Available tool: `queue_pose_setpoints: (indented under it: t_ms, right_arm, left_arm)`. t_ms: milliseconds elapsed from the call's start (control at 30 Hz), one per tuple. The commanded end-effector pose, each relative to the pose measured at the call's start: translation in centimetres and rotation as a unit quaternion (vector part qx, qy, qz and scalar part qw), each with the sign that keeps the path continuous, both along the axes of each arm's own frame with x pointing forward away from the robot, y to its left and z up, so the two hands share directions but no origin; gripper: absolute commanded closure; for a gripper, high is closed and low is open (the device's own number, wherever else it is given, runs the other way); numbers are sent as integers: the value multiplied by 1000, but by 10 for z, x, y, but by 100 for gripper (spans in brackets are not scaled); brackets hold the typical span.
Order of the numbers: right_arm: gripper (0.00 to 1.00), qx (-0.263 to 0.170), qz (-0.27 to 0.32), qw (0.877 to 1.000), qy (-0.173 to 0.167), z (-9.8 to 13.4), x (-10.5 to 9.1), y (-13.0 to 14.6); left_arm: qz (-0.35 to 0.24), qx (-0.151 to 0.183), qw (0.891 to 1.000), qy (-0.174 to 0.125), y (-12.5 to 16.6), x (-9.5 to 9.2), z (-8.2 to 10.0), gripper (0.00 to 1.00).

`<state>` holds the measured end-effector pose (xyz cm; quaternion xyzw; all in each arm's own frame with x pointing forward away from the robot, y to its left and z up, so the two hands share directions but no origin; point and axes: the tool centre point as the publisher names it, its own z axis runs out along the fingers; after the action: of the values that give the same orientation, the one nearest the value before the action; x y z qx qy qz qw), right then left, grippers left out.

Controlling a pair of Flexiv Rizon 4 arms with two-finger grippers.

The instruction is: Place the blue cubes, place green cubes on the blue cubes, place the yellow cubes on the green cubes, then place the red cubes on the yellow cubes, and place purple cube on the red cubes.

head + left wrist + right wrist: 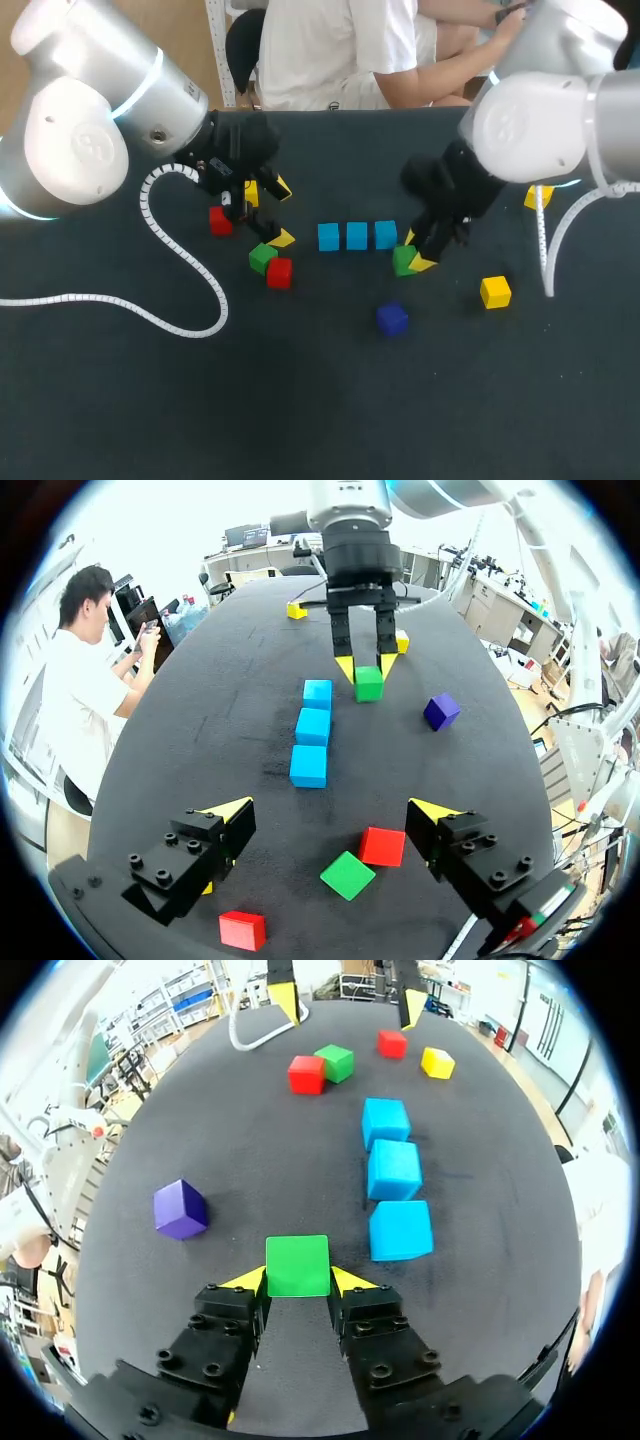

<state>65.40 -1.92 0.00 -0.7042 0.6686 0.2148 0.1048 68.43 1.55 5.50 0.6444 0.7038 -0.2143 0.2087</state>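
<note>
While pinched from two sides by the yellow tips of the right gripper, the held green cube sat at or just above table level; contact w/ the surface could not be told.

- Key relation: blue row, 3 pcs set in a line with small gaps. Its long axis ran straight ahead along the right gripper's fingers. It lay just beside the held green cube, on the side toward the left arm.
- Near-end blue cube: closest pc, narrow gap, not touching. Faces approx. square w/ the held green cube.
- Judged next move: lift, sidestep over the near-end blue cube, lower. Right arm was far nearer than the left.
- Left gripper: fingers spread, nothing between them, hovering at the row's far end, well apart from it.
- Below the left gripper: spare green cube touching red cube. 2nd red cube lay beside one finger.
- Purple cube: on the opposite side of the held green cube from the row, apart from both.
- Yellow cube: on the right arm's side, clear of the path.
- Obstructions: none seen btwn the held green cube and the row.
- Judged risk: too low a sidestep could nudge the near-end blue cube out of line.
</note>
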Motion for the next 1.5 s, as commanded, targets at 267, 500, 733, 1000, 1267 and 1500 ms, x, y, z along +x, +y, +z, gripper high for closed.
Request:
queue_pose_setpoints:
  t_ms: [267, 500, 733, 1000, 1267, 1500]
  right_arm:
    - [100, 15, -21, 999, -24, 41, 2, -3]
    - [100, 17, -10, 999, -37, 56, 10, 17]
    - [100, 13, -14, 999, -40, 56, 18, 31]
    - [100, 12, -13, 999, -37, 48, 28, 37]
    - [100, -2, -12, 999, -38, 42, 37, 43]
    - [100, -11, -18, 999, -33, 32, 44, 44]
  left_arm:
    - [-2, -1, 1000, 1, 0, 2, -1, 0]
    - [-2, -1, 1000, 1, 0, 2, -1, 0]
    - [-2, -1, 1000, 1, 0, 2, -1, 0]
    - [-2, -1, 1000, 1, 0, 2, -1, 0]
    - [-2, -1, 1000, 1, 0, 2, -1, 0]
    - [-2, -1, 1000, 1, 0, 2, -1, 0]
